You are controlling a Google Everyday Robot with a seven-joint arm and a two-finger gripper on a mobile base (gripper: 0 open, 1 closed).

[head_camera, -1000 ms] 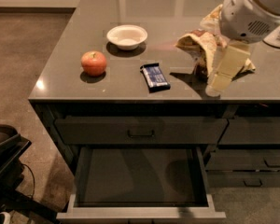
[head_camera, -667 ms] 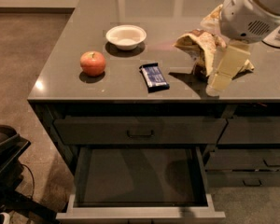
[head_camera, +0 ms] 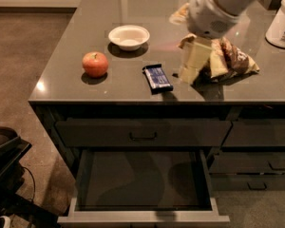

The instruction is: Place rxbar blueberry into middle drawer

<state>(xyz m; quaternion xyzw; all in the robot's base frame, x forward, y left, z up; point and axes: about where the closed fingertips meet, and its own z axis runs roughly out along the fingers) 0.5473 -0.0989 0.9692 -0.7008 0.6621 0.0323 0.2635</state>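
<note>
Nearest, pulled wide open below the counter's front: middle drawer (head_camera: 142, 217), lighter grey front edge, dark flat floor on show. Left of it on the floor, a black object (head_camera: 4, 160), unclear what. Just above the open drawer, a shut top drawer (head_camera: 142, 136) with a dark bar handle; to the right, narrower shut drawers (head_camera: 270, 164).

Up on the counter (head_camera: 85, 91), near its front edge: rxbar blueberry (head_camera: 157, 77), lying flat, dark blue wrapper, white markings too small to read. Just right of it, apart from it, pointing down: hand (head_camera: 187, 77), pale; wide open. Behind the hand, chip bag (head_camera: 232, 61), tan and brown, print unreadable. Left of the bar, red apple (head_camera: 95, 63). Farther back, white bowl (head_camera: 129, 36), pale inside. Far right, white tub (head_camera: 282, 20), dark label illegible.
</note>
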